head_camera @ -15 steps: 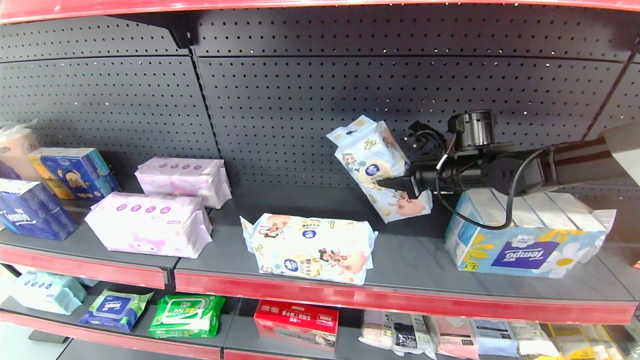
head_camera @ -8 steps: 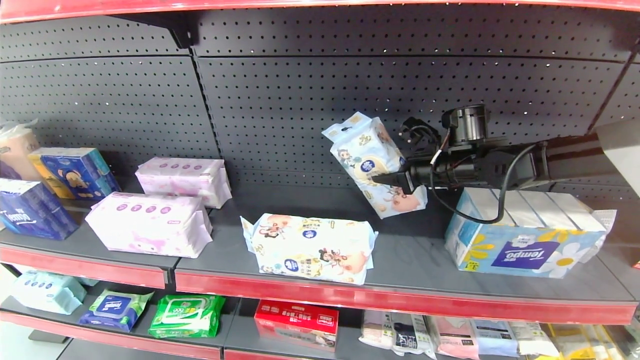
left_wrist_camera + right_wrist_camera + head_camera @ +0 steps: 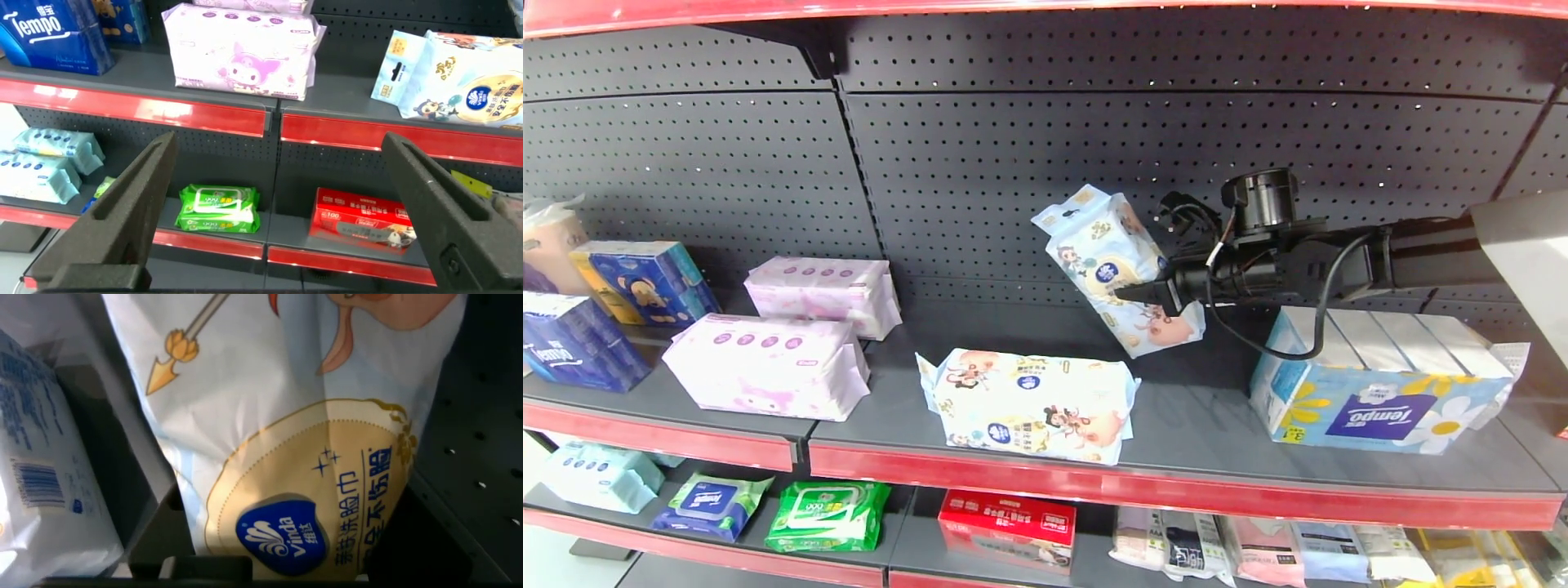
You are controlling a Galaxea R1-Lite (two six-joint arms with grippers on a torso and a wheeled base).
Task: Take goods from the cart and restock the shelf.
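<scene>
My right gripper [image 3: 1153, 292] is shut on a cartoon-printed tissue pack [image 3: 1112, 265], holding it tilted in the air above the back of the middle shelf [image 3: 1201, 425], close to the pegboard. The same pack [image 3: 310, 457] sits right against the right wrist camera. A matching cartoon pack [image 3: 1027, 404] lies flat at the shelf's front, below and left of the held one. My left gripper [image 3: 278, 220] is open with nothing between its fingers [image 3: 122, 220], low in front of the shelf's red edge.
A large blue flowered tissue bundle [image 3: 1380, 380] stands right of the held pack, under my right arm. Two pink packs [image 3: 768, 363] and blue boxes [image 3: 572, 339] fill the left. Green wipes [image 3: 219, 208] and a red box [image 3: 364, 222] lie on the lower shelf.
My right arm has carried the held pack leftward along the pegboard. Nothing on the shelf has moved.
</scene>
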